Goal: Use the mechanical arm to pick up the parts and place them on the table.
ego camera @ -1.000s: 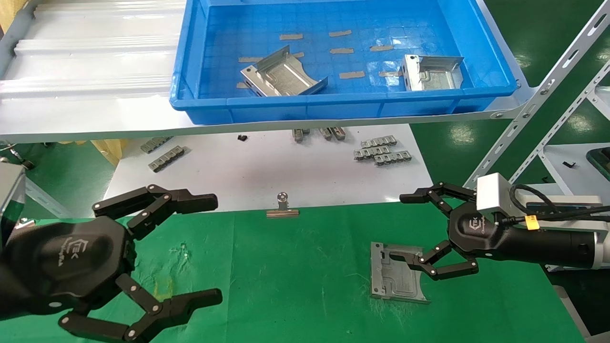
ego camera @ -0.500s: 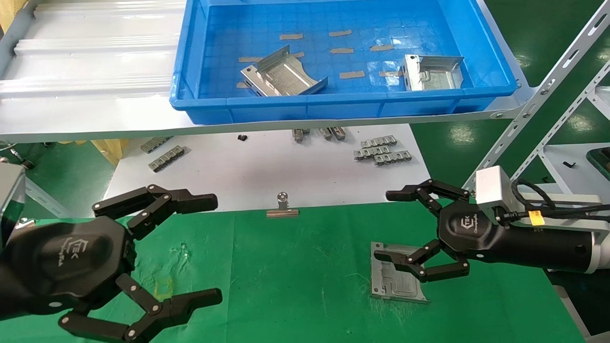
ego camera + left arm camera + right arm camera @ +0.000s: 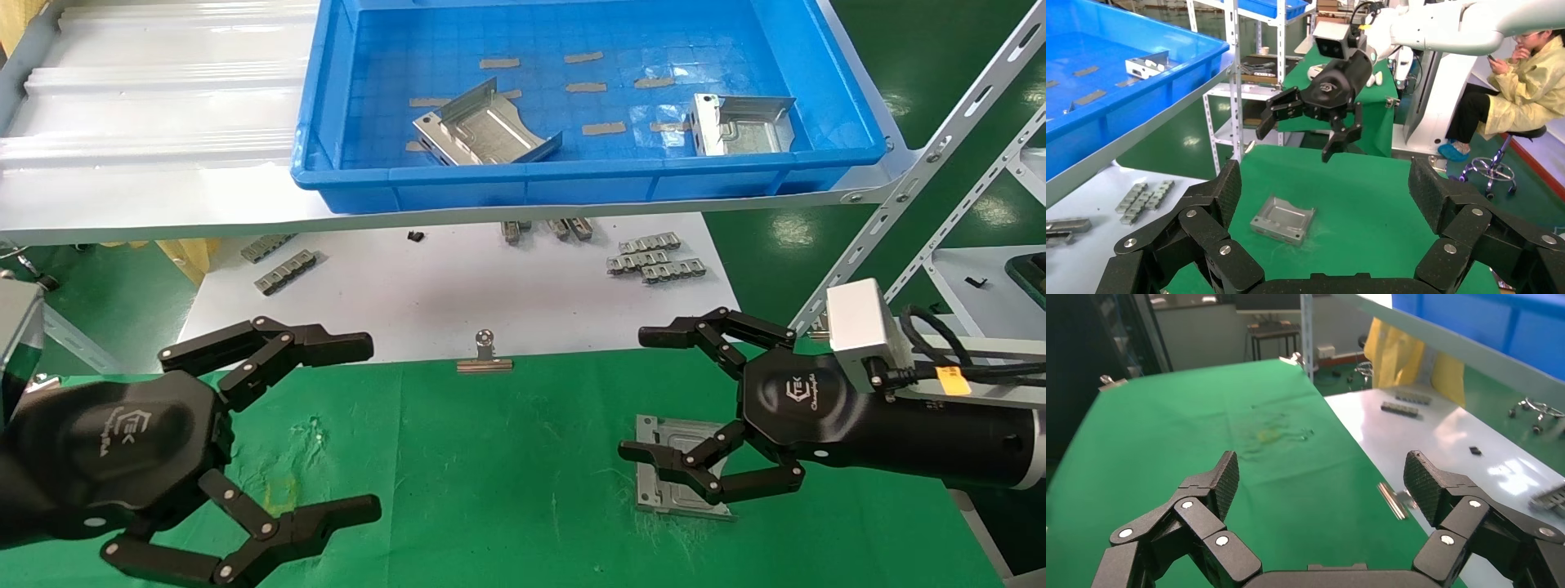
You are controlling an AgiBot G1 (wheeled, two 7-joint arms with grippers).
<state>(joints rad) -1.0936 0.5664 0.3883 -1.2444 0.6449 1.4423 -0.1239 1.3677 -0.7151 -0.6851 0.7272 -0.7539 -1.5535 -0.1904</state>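
Note:
One silver part (image 3: pixel 680 483) lies flat on the green table (image 3: pixel 507 457); it also shows in the left wrist view (image 3: pixel 1283 219). My right gripper (image 3: pixel 633 393) is open and empty, held above the part, with its lower finger over the part's far edge. It shows in the left wrist view (image 3: pixel 1294 144) and in its own view (image 3: pixel 1322 478). Two more parts (image 3: pixel 486 131) (image 3: pixel 739 122) lie in the blue tray (image 3: pixel 572 184). My left gripper (image 3: pixel 369 429) is open and empty at the near left, and it frames its own view (image 3: pixel 1327 190).
The tray sits on a raised grey shelf with slanted metal struts (image 3: pixel 940 155) on the right. Below it a white board (image 3: pixel 458 286) holds grey toothed strips (image 3: pixel 654 261). A binder clip (image 3: pixel 485 355) sits on the cloth's far edge. A seated person (image 3: pixel 1529 86) is beyond the table.
My right gripper has moved left over the part on the cloth and stayed open. The part and the left arm have not moved.

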